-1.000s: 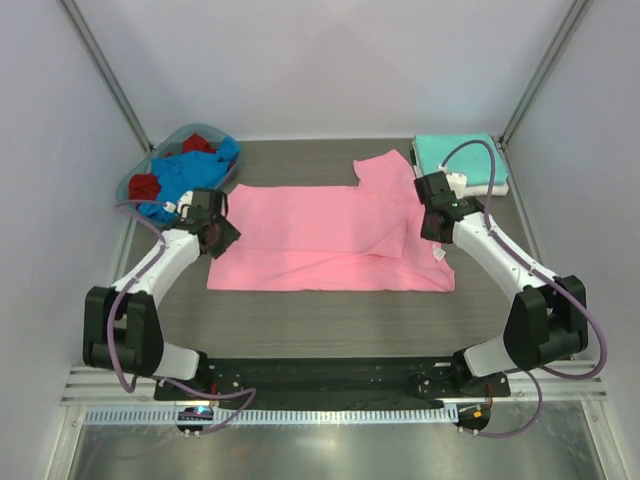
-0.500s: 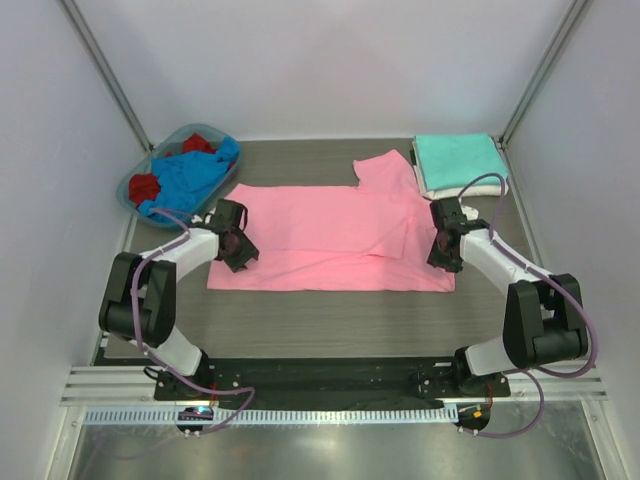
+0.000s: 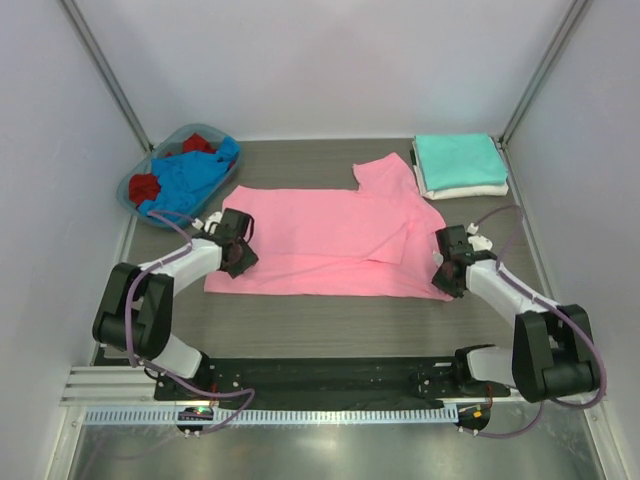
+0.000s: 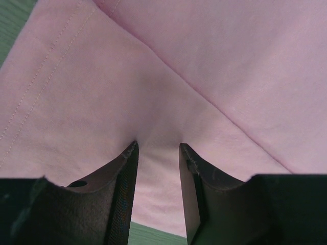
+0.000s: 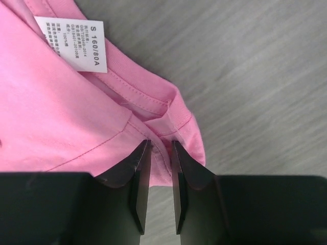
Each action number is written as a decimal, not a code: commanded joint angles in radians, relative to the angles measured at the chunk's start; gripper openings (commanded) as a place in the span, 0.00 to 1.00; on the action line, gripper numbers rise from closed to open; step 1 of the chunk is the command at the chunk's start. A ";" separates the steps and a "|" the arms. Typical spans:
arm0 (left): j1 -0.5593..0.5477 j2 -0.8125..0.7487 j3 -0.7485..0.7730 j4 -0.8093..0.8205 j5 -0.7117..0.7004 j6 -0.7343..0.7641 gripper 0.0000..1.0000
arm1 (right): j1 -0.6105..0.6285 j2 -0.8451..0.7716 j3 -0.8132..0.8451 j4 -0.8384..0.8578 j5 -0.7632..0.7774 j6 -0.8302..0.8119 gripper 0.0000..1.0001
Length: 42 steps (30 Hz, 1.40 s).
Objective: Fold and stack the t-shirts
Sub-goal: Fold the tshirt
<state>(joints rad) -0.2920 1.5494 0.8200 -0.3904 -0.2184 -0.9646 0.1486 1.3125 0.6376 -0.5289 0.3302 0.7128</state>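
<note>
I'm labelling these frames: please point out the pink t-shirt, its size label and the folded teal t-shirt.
pink t-shirt [image 3: 320, 228]: top view, middle of its body.
size label [image 5: 75, 43]: right wrist view, centre of the tag.
teal t-shirt [image 3: 457, 158]: top view, middle of its top face.

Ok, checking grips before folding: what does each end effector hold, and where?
Right end effector: pink t-shirt, edge beside its size label. Left end effector: cloth bunched between fingers, grip unclear.

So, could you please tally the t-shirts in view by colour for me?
Pink t-shirt: 1, spread out flat
Teal t-shirt: 1, folded
White t-shirt: 1, folded, beneath the teal one
Blue t-shirt: 1, in the basket
Red t-shirt: 1 as far as shows, in two patches in the basket
Total: 5
</note>
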 commanded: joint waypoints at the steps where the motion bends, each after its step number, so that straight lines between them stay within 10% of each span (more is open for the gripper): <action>1: -0.028 -0.038 -0.076 -0.156 -0.110 0.000 0.40 | -0.003 -0.126 -0.050 -0.065 0.012 0.085 0.28; 9: -0.079 -0.184 0.092 -0.274 -0.164 0.024 0.42 | -0.001 -0.234 0.097 -0.065 -0.005 -0.016 0.37; 18: -0.110 -0.223 0.129 0.205 0.415 0.194 0.59 | -0.003 0.094 0.357 0.089 -0.244 -0.242 0.44; 42: -0.110 -0.210 0.249 -0.151 0.534 0.418 0.64 | 0.088 0.493 0.563 0.165 -0.220 -0.216 0.40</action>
<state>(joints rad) -0.4133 1.3663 1.0748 -0.5018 0.3218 -0.5858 0.2279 1.7882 1.1507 -0.4023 0.0811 0.5156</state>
